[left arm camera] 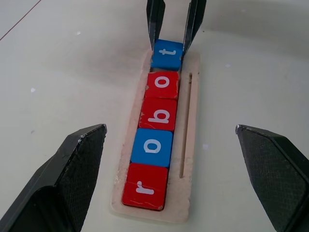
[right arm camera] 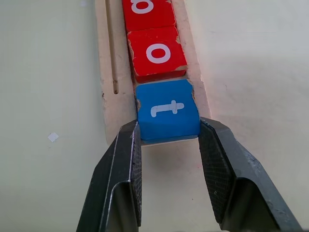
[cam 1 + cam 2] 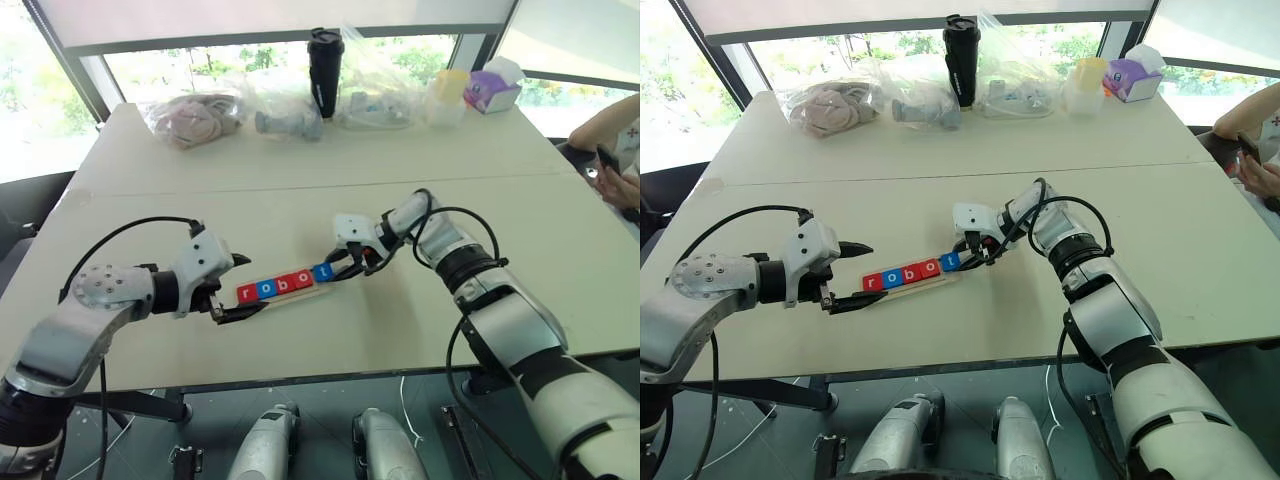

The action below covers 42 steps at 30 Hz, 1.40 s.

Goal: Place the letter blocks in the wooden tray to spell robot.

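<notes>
The right gripper is pinching the blue t block by its two side faces, fingers clamped tight on it, so the tile can be seated square at the far end of the wooden tray. The block is sitting between the fingertips, its near edge level with them, and its far edge is butting against the red o. The other four blocks are lying in a row in the tray, so the word is reading r, o, b, o, t. The left gripper is hovering at the tray's r end with its fingers spread wide, one on either side of the wood and touching nothing, probably ready to steady it.
</notes>
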Each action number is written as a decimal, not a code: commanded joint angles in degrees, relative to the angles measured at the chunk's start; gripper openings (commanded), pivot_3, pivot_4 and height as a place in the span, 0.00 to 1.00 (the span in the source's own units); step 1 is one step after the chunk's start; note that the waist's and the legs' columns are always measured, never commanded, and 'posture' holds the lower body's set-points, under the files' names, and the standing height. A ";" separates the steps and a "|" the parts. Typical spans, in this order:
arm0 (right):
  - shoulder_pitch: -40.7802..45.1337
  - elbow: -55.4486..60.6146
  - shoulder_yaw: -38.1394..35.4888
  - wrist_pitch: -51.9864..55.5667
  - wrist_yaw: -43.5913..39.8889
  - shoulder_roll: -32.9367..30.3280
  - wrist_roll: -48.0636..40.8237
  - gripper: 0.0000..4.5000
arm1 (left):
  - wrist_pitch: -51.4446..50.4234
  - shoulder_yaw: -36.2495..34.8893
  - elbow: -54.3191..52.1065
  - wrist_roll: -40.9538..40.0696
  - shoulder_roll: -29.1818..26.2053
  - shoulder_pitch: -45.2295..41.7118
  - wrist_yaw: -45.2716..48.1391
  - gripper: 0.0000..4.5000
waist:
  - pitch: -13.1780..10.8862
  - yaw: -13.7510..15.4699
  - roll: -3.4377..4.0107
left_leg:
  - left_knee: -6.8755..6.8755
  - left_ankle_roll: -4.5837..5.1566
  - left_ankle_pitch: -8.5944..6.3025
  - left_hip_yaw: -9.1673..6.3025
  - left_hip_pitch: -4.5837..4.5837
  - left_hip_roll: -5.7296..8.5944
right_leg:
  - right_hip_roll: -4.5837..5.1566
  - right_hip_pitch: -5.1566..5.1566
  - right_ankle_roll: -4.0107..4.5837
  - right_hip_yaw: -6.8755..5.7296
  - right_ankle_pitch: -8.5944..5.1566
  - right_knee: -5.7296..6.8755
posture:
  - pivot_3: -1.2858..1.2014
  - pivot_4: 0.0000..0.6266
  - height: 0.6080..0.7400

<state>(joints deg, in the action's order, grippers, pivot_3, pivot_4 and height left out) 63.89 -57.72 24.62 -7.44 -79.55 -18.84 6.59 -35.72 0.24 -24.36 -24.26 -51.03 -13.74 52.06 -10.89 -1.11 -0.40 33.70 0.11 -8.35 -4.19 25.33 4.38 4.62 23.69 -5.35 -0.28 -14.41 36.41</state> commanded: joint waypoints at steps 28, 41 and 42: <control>-2.11 6.64 -2.53 2.92 -1.77 2.21 0.28 0.25 | 0.22 0.27 1.31 1.07 1.29 -2.88 -1.11 1.00 | 0.00 -0.03 0.00 | -0.07 -0.16 0.12 0.17 0.00 -0.01 | 0.01 0.43 0.00 0.15 0.00 0.74 | 0.52 0.24 1.00; 0.24 10.27 -8.77 7.25 3.46 2.75 -3.44 0.99 | 2.25 0.27 3.18 2.27 1.61 -2.68 -0.08 1.00 | 0.00 0.12 0.00 | -0.07 -0.18 0.13 0.19 0.01 -0.01 | 0.02 0.47 0.00 0.17 0.00 0.76 | 0.52 0.24 1.00; 0.68 11.21 -9.96 7.93 4.08 2.41 -4.32 0.99 | 2.32 0.19 3.17 2.30 1.62 -2.53 -0.02 1.00 | 0.00 0.10 0.00 | -0.07 -0.18 0.13 0.19 0.01 -0.01 | 0.02 0.47 0.00 0.17 0.00 0.76 | 0.52 0.24 1.00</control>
<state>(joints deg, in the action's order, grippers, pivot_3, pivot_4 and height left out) 61.56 -49.77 17.72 -0.20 -76.47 -15.51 4.79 -34.43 1.36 -20.65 -22.13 -49.28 -16.29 51.96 -10.88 -1.01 -0.40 33.62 -0.07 -8.22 -3.99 25.35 4.37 4.65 24.17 -5.34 -0.10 -14.41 37.17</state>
